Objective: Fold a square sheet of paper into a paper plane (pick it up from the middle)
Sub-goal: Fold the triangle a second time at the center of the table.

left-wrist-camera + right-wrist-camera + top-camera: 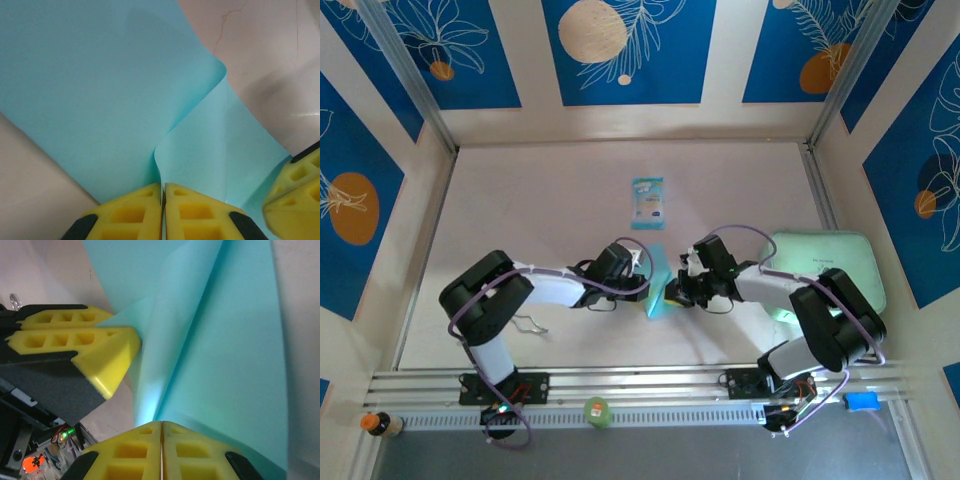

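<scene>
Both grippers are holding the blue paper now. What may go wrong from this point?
The left gripper and right gripper pinch the square sheet of paper close together; pulling apart may tear it. The sheet buckles between them, so a stray crease may set. Their yellow fingers might collide.

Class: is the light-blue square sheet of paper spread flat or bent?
Bent: the light-blue square sheet of paper curls into a soft fold, pinched by the left gripper and the right gripper.
</scene>
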Robot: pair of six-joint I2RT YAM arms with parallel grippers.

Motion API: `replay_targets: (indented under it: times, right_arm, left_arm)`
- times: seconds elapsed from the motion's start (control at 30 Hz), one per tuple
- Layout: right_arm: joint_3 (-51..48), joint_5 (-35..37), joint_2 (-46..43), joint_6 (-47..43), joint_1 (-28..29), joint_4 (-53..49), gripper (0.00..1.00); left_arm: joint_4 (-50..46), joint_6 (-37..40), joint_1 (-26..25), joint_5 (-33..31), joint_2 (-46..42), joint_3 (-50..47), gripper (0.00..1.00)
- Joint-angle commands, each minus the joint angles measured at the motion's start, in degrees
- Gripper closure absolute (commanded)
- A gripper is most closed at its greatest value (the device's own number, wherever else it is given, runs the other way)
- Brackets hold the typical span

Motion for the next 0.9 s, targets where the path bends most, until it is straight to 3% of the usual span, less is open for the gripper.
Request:
replay_targets:
  times: [0.0,0.47,0.87]
  right_arm:
    - [1.35,1.32,0.88,-0.60,-0.02,-1.96,0.92]
    - [-1.03,2.56,3.70,-1.12,-2.23,-2.09,0.96]
    - [-1.16,3.09,3.95,-1.26,-2.40,-2.79,0.97]
  left_arm:
    - [-1.40,0.19,-0.44,0.49,-0.30,0.47,0.88]
    - [-3.60,5.58,-0.42,3.06,0.98,3.04,0.85]
    - [-5.89,8.31,-0.42,0.97,0.98,3.66,0.85]
